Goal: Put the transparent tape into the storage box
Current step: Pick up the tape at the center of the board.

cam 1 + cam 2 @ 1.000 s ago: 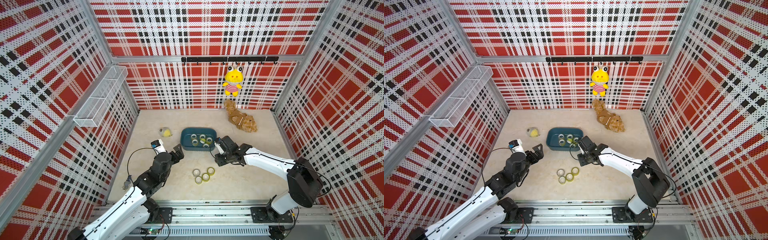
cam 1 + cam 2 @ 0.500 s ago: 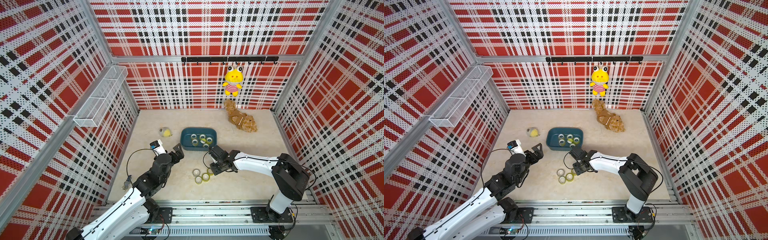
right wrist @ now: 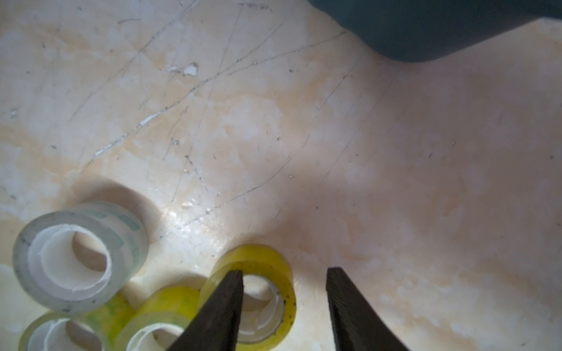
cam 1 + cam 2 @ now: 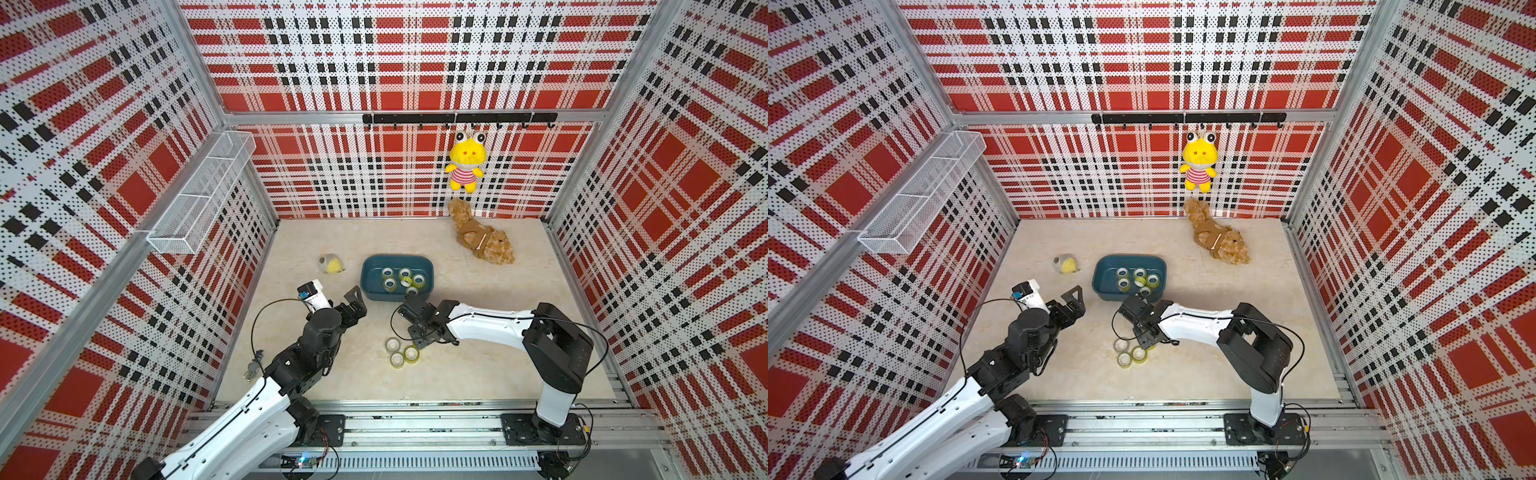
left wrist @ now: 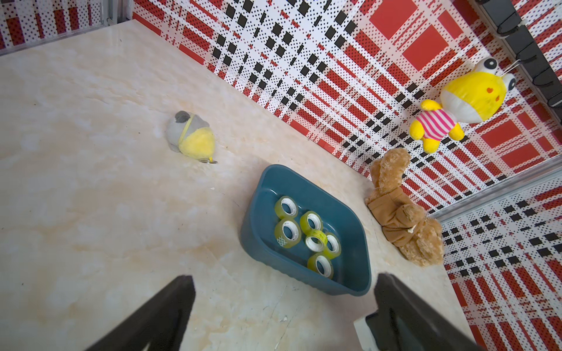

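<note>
Inside the shallow teal-blue plastic storage box [image 4: 371,286], six rolls of transparent tape [image 5: 281,240] already lie. Four loose rolls [image 3: 33,243] sit clustered on the beige marbled counter [image 4: 478,332], apart from the box. The half-spread right pincer [image 3: 284,272] straddles one yellowish roll [image 3: 273,261] at its wall, not clamping it. The left pincer [image 5: 284,276] hangs wide open and empty. By my reckoning, over half is done.

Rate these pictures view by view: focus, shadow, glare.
In both top views: evenly lit and sharp, walls splayed by the wide angle. Left wrist view: storage box crisp, left hand dark and soft-edged. Right wrist view: box corner and nearest tape rolls blurred, broad shadow over the table, small glare patch mid-frame.
</note>
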`<state>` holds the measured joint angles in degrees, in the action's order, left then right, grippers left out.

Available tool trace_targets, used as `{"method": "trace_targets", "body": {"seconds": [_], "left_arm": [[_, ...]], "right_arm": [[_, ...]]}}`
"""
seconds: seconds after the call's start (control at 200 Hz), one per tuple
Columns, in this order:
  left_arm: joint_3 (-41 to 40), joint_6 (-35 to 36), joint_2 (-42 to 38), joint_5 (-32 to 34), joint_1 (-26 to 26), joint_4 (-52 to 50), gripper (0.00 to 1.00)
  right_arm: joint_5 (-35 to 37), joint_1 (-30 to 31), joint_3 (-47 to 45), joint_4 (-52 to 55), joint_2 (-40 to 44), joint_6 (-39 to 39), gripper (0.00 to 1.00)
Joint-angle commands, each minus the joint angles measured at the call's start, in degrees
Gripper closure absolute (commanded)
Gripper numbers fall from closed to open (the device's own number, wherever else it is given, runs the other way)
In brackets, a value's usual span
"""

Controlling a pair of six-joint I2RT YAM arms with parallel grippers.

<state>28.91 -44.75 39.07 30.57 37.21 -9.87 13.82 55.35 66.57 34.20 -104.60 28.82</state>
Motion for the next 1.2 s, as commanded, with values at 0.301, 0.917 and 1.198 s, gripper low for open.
{"method": "trace_targets", "body": {"seconds": [0.301, 0.917, 1.198], "left_arm": [[-0.9, 0.6, -1.5, 2.0, 0.4, -0.6, 0.01], [-0.6, 0.8, -1.4, 1.6, 0.5, -0.8, 0.01], [-0.2, 1.2, -1.3, 1.9, 0.4, -0.9, 0.01]], "right_arm": [[2.9, 0.3, -6.9, 1.0, 4.7, 5.4, 0.45], [-1.7, 0.3, -8.8, -3.4, -0.3, 6.4, 0.49], [-0.1, 0.3, -10.8, -2.7, 0.9, 7.0, 1.0]]}}
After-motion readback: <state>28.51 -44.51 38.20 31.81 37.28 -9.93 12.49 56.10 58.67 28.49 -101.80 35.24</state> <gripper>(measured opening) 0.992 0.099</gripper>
